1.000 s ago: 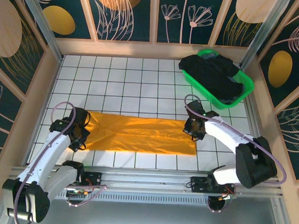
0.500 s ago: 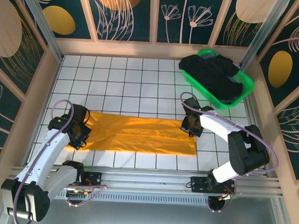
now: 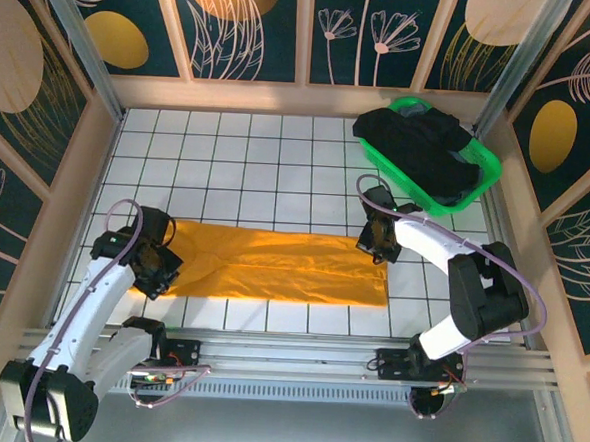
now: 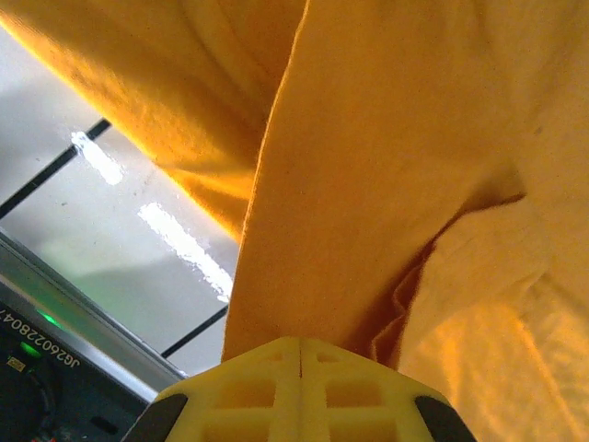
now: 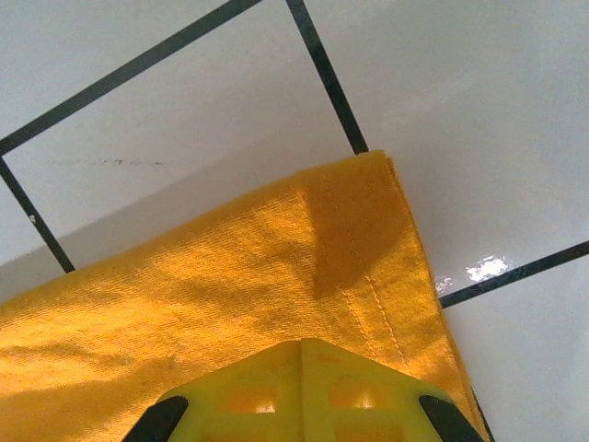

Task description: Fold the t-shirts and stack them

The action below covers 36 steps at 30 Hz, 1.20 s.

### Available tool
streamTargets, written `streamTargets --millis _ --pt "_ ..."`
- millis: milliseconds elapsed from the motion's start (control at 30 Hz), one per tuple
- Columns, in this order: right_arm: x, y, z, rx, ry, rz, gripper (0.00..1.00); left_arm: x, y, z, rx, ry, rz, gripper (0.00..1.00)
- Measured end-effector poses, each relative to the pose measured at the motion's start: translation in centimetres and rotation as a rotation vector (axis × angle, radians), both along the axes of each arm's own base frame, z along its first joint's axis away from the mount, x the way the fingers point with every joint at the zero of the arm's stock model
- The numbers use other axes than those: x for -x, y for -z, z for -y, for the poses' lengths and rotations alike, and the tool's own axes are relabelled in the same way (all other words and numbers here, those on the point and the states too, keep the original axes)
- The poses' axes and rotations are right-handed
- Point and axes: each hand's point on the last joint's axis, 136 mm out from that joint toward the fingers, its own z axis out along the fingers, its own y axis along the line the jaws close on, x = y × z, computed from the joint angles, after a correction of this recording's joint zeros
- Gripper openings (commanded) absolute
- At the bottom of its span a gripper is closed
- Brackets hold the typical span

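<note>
The mustard t-shirt (image 3: 272,265) lies as a long folded strip across the near tiles. My left gripper (image 3: 157,265) sits at its left end, shut, with a raised fold of the mustard cloth (image 4: 368,184) running into the closed fingertips (image 4: 301,343). My right gripper (image 3: 372,244) is at the strip's far right corner, shut, with the hemmed corner of the shirt (image 5: 230,267) running under its tip (image 5: 302,343). The black t-shirt (image 3: 420,149) lies bunched in the basket at the back right.
The green plastic basket (image 3: 483,177) stands at the back right, near the right arm. White tiled floor (image 3: 248,168) stretches behind the shirt. Wooden walls enclose the floor, and a metal rail (image 3: 287,346) runs along the near edge.
My right gripper has moved a little back at the far right corner of the mustard shirt. The left gripper has barely shifted.
</note>
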Motion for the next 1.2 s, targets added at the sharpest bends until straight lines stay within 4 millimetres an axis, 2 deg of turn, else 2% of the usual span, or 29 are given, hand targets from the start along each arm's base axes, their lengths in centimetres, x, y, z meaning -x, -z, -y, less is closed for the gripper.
streamTargets --millis 133,300,333,400,467,500,567,667,733,800,833,900,1000,1133,1200 --pt "-0.1 0.0 0.2 0.009 0.003 0.004 0.07 0.7 1.5 0.4 0.007 0.081 -0.065 0.0" --pt "-0.1 0.0 0.2 0.01 0.003 0.005 0.07 0.0 3.1 0.5 -0.007 0.158 -0.091 0.0" --pt "-0.1 0.0 0.2 0.009 0.003 0.005 0.07 -0.3 3.4 0.6 -0.007 0.166 -0.088 0.03" --pt "-0.1 0.0 0.2 0.009 0.006 0.004 0.09 -0.9 3.6 0.6 -0.009 0.179 -0.072 0.32" --pt "-0.1 0.0 0.1 0.008 0.006 0.004 0.14 -1.5 3.5 0.7 -0.011 0.18 -0.053 0.5" --pt "-0.1 0.0 0.1 0.007 0.006 0.004 0.16 -1.8 3.2 0.7 -0.012 0.18 -0.046 0.54" --pt "-0.1 0.0 0.1 0.008 0.001 0.005 0.18 -3.1 2.0 0.8 -0.014 0.163 -0.013 0.56" --pt "-0.3 -0.4 -0.6 0.004 -0.017 0.016 0.19 -6.2 -1.4 0.8 -0.026 0.131 0.095 0.53" --pt "-0.9 -0.8 -1.4 -0.003 -0.04 0.032 0.19 -9.1 -4.3 0.7 -0.049 0.109 0.181 0.46" --pt "-1.6 -1.0 -2.3 -0.011 -0.064 0.044 0.19 -11.5 -5.9 0.6 -0.066 0.091 0.235 0.39" --pt "-1.8 -0.9 -2.7 -0.016 -0.076 0.045 0.18 -12.8 -6.0 0.6 -0.075 0.084 0.249 0.37" --pt "-2.1 -0.4 -3.2 -0.024 -0.087 0.035 0.18 -14.7 -5.0 0.4 -0.081 0.067 0.249 0.33" --pt "-2.1 0.9 -3.4 -0.02 -0.099 -0.002 0.17 -16.6 -1.2 -0.7 -0.071 0.012 0.19 0.26" --pt "-1.9 2.2 -3.1 -0.025 -0.091 -0.053 0.16 -17.3 4.0 -3.8 -0.089 -0.073 0.081 0.22" --pt "-2.6 2.2 -3.0 -0.035 -0.078 -0.054 0.15 -17.4 5.5 -5.3 -0.101 -0.101 0.049 0.21"
